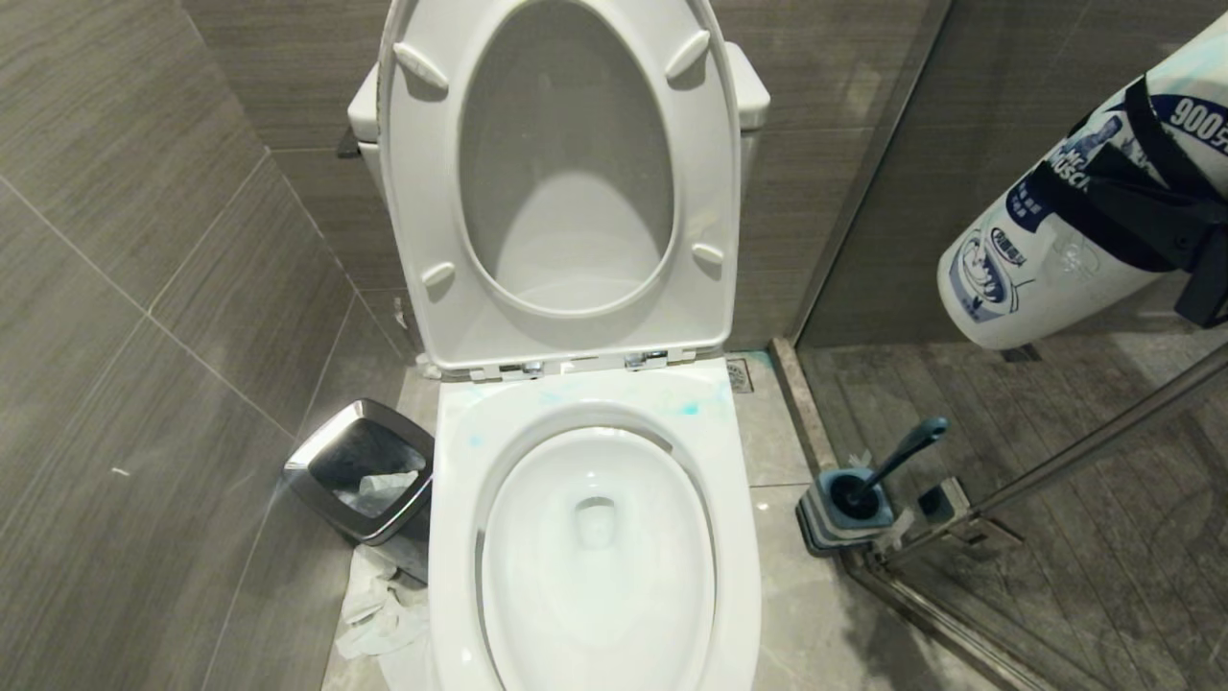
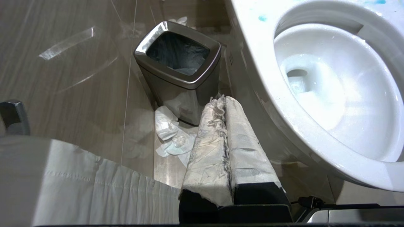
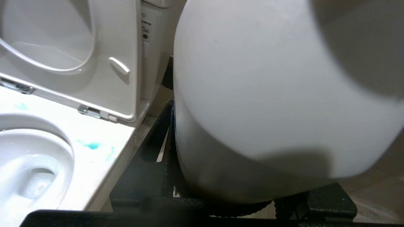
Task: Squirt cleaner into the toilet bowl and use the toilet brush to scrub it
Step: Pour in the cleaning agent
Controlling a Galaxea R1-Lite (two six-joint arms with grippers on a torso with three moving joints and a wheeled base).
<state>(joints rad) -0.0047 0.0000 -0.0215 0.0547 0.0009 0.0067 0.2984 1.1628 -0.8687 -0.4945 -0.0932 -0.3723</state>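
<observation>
The toilet bowl [image 1: 595, 537] sits centred against the rear wall, its seat [image 1: 566, 182] raised; turquoise spots mark the rim. The bin [image 1: 363, 470] stands on the floor at the bowl's left. The cleaner [image 1: 1074, 221], tilted, is clamped in the right gripper [image 1: 1175, 230] high to the bowl's right, with its cap end cut off from view. The brush [image 1: 897, 461] stands in its holder [image 1: 844, 513] below that gripper. The left gripper [image 2: 225, 104], clenched and empty, hangs low by the bin.

We see the white cleaner [image 1: 1074, 211] tilted at upper right, the toilet bowl [image 1: 595, 537] open, and the toilet brush [image 1: 887, 465] leaning in its holder.
</observation>
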